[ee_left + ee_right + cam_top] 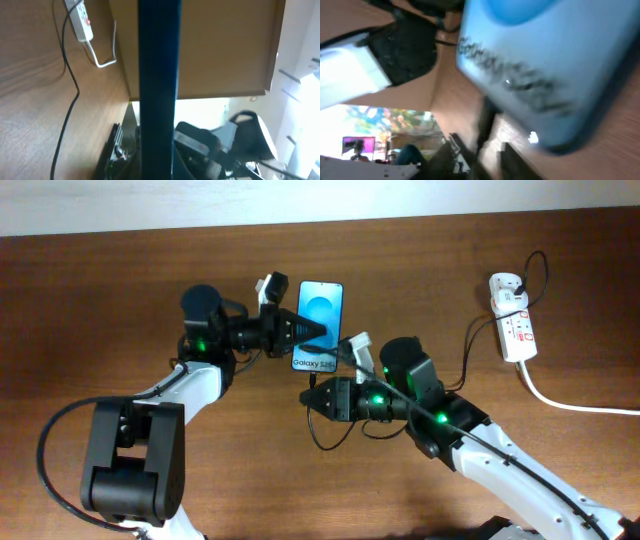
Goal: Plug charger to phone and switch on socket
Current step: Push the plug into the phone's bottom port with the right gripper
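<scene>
Left gripper [318, 330] is clamping the slim blue-screened, dark-edged phone [322, 305] between its fingers. Right gripper [312, 398], closure unclear, is hovering just off the phone's text end, thin black charger cable [73, 80] trailing behind. A misaligned push is likely risking the phone slipping.

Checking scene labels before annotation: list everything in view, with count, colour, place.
phone: 1, blue screen, table centre, in the left tool
charger: 1, thin black cable, from socket toward right tool
socket: 1, white, red-marked switches, table's right side
white cord: 1, thick, from socket off right edge
table: 1, brown wood
left arm: 1, white and black, lower left
right arm: 1, white and black, lower right
left tool: 1, black, shut on phone
right tool: 1, black, seemingly shut on charger tip
</scene>
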{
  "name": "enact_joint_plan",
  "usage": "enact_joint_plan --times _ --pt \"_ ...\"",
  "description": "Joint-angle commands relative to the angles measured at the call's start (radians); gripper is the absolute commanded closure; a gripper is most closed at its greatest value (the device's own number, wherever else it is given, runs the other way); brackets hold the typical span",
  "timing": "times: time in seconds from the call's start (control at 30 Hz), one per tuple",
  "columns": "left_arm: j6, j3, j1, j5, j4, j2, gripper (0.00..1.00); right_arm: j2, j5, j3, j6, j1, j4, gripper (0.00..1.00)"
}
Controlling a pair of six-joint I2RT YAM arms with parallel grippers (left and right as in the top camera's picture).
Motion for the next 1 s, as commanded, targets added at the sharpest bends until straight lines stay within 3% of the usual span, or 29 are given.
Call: enact_joint_plan --times 0.0,0.13,0.23,0.33,0.47,0.73,0.97 --pt "0.027 0.013 0.006 0.024 0.008 -0.027 1.0 -0.01 0.017 0.009 -0.056 -0.006 -0.063 0.55" --pt "0.027 0.013 0.01 0.007 0.008 -0.027 1.0 -0.089 0.086 0.047 -0.082 -0.004 -0.194 0.43" --pt "0.027 0.013 0.009 -0.011 0.008 -0.027 1.0 -0.156 0.321 0.118 -0.108 0.065 -0.349 0.36" --pt "0.027 0.013 0.009 -0.011 0.008 -0.027 1.0 -0.164 0.518 0.158 -0.108 0.183 -0.388 0.26" --pt "0.027 0.013 0.008 -0.011 0.008 -0.027 1.0 -0.136 0.786 0.166 -0.041 0.315 -0.382 0.26" --pt "0.027 0.013 0.007 -0.011 0.008 -0.027 1.0 -0.03 0.828 0.166 -0.024 0.328 -0.275 0.4" --pt "0.039 0.013 0.007 -0.011 0.008 -0.027 1.0 -0.017 0.81 0.166 -0.019 0.328 -0.254 0.67"
